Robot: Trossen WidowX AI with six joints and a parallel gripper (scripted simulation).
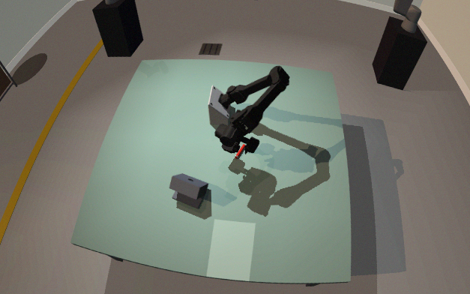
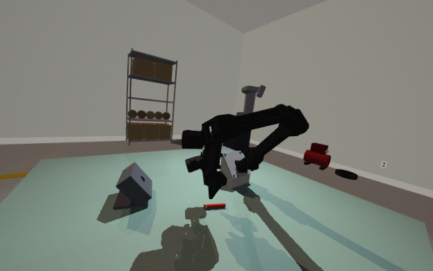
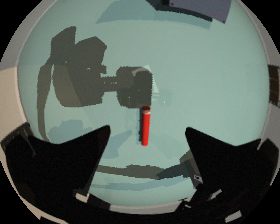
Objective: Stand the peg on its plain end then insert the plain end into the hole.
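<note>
A red peg [image 1: 240, 151] [image 2: 216, 206] [image 3: 146, 130] lies on its side on the table. Its white band is at the end toward the block's side, at the upper end in the wrist view. My gripper [image 1: 241, 148] [image 2: 211, 197] [image 3: 148, 130] is open and points down, a short way above the peg. In the wrist view the peg shows midway between the fingertips, with space on both sides, and it runs lengthwise between them. The grey sloped panel [image 1: 183, 181] [image 2: 131, 180] [image 3: 201, 7] has one dark round hole [image 1: 190, 180] [image 2: 143, 178] in its tilted face. The hole is outside the wrist view.
The sloped panel stands on the pale green table [image 1: 142, 150] [image 2: 62, 173], a little way from the peg. The arm's wedge-shaped base mount [image 1: 217, 112] [image 2: 235, 173] is behind the gripper. Dark arm shadows cross the table around the peg.
</note>
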